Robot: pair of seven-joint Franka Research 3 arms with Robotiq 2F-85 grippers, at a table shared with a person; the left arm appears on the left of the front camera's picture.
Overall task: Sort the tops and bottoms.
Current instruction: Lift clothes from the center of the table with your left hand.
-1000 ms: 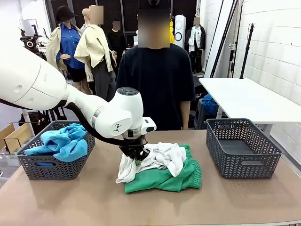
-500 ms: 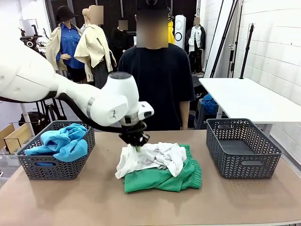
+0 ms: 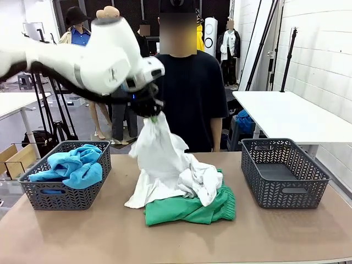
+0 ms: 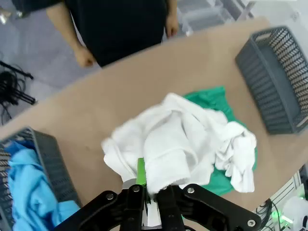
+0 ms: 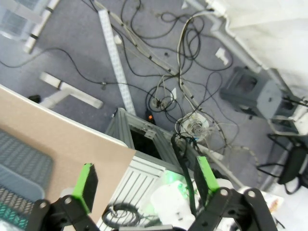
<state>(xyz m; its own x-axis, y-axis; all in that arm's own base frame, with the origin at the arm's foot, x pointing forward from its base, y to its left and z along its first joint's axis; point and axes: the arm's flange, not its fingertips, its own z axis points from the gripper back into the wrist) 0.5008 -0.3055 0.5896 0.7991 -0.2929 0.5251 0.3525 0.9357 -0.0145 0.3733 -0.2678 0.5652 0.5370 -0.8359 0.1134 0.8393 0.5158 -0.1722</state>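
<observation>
Here, left end effector (image 3: 155,115) pinches white shirt (image 3: 163,162).

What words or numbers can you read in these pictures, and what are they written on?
None: no word, label, number or sign can be read anywhere.
The white shirt, the green shorts and the blue shirts show no print.
The left basket and the right basket show no label.

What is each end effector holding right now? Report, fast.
Left end effector: closed on the white shirt, which hangs from it over the green shorts.
Right end effector: open, holding nothing.
</observation>
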